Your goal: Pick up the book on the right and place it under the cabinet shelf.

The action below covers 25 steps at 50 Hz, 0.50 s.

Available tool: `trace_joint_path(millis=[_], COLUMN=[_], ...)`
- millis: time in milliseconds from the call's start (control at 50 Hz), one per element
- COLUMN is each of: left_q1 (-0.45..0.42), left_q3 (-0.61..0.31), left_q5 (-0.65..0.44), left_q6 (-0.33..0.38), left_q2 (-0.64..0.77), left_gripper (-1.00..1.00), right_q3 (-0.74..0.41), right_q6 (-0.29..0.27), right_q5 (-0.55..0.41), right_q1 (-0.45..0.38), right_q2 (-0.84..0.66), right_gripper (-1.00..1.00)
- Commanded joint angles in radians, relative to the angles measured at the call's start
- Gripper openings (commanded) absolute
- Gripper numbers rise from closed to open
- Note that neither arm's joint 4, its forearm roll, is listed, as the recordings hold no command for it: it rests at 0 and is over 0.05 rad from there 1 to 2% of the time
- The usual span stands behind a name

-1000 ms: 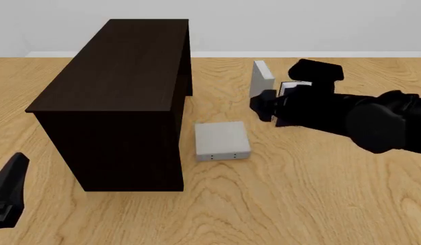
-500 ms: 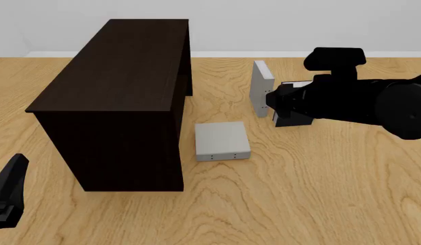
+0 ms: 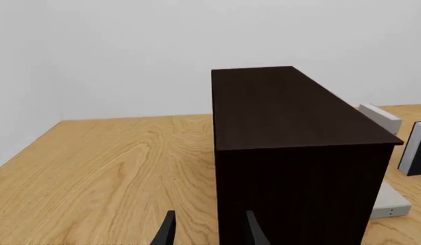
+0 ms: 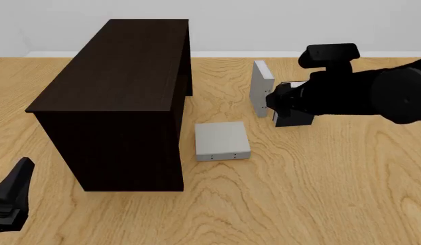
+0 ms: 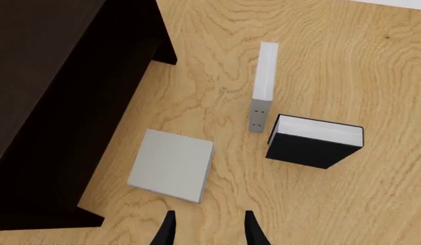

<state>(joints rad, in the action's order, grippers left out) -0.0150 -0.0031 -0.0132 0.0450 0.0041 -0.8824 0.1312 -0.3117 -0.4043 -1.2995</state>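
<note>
Beside the very dark brown boxy wooden cabinet shelf (image 4: pixel 122 97), the plain light grey upright book (image 4: pixel 262 88) stands ungrasped, while the right gripper (image 5: pixel 206 229), jaws spread and empty, has lifted slightly over the past half-second, leaving pickup not yet begun.

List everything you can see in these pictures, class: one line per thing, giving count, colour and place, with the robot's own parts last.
cabinet: 1, very dark brown, left half of the table.
upright grey book: 1, light grey, standing on edge right of the cabinet, further back.
flat grey book: 1, light grey, lying flat just right of the cabinet.
black book: 1, black cover, white pages, standing beside the upright grey book.
table: 1, light wood, under everything.
left pincer: 1, black, open, near the cabinet's front.
right pincer: 1, black, open, above the books.
</note>
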Motion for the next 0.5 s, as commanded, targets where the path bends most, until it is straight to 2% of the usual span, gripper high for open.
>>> trace_joint_path(millis=[20, 180, 200, 280, 380, 400, 500], left_q1=[0.006, 0.014, 0.014, 0.012, 0.01, 0.009, 0.007], left_q3=[0.001, 0.0, 0.0, 0.001, 0.0, 0.001, 0.001], left_q5=[0.002, 0.003, 0.003, 0.001, 0.003, 0.002, 0.003], left_q6=[0.003, 0.008, 0.007, 0.009, 0.01, 0.012, 0.013], left_q2=[0.005, 0.007, 0.008, 0.005, 0.01, 0.008, 0.011], left_gripper=[1.0, 1.0, 1.0, 1.0, 1.0, 1.0, 1.0], right_q3=[-0.011, -0.025, -0.029, -0.048, -0.1, -0.114, -0.174], right_q6=[-0.011, -0.023, -0.045, -0.038, -0.074, -0.061, -0.098], right_q5=[-0.018, -0.035, -0.037, -0.05, -0.102, -0.122, -0.173], right_q1=[0.0, 0.005, 0.01, 0.01, 0.023, 0.007, 0.047], right_q2=[-0.006, -0.008, -0.006, -0.023, -0.045, -0.051, -0.085], right_gripper=[1.0, 1.0, 1.0, 1.0, 1.0, 1.0, 1.0])
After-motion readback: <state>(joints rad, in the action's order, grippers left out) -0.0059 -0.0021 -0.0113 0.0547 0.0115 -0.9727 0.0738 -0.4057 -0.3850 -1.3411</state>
